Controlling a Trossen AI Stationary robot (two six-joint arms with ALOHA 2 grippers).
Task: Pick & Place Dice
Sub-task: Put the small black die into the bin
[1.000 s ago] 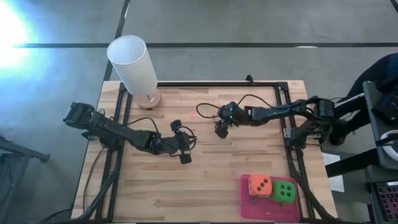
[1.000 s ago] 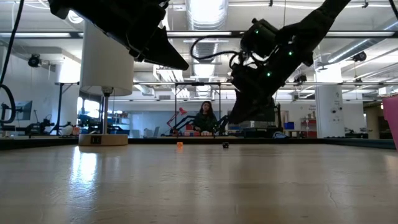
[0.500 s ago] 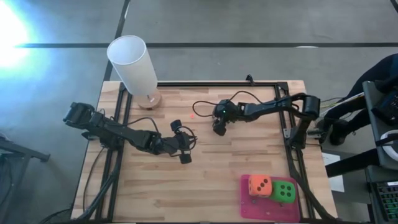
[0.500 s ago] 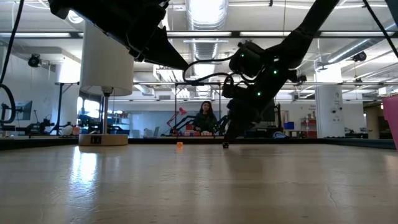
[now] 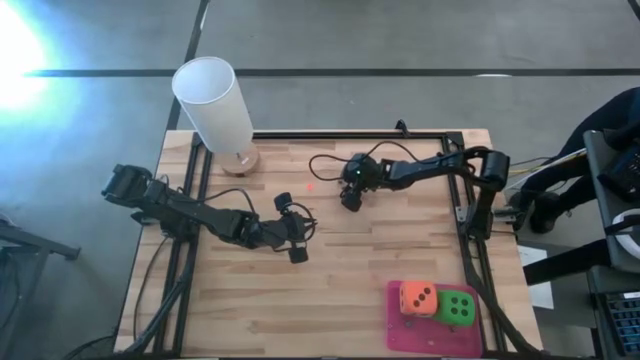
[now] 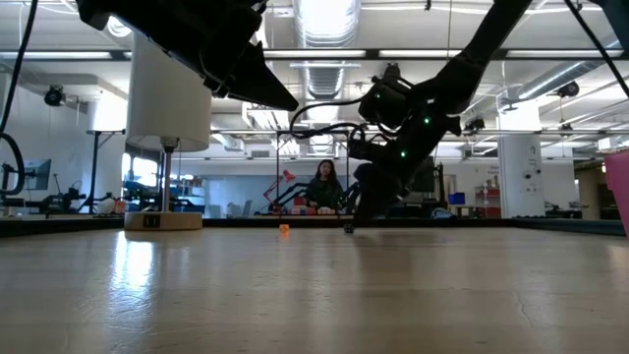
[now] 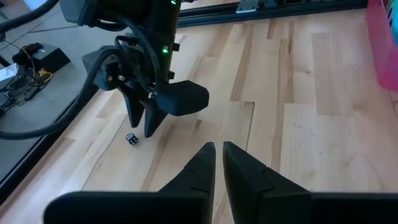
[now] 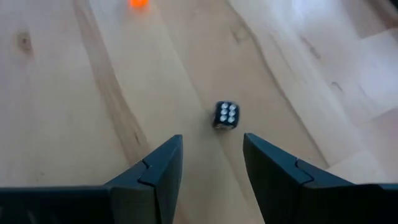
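Spread jaws of the right gripper (image 8: pixel 211 163) just short of a tiny dark white-pipped cube (image 8: pixel 226 114) on pale wood-grain tabletop (image 8: pixel 74 106)

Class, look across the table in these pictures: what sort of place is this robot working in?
Probably a large lab or workshop: open ceiling with strip lights and ducts, equipment stands, a person seated at a far bench, and a wooden table with two robot arms.

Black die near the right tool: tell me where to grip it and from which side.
Pinch two opposite side faces, coming from above. The black die is a small cube lying flat on the table, just ahead of the open right tool.
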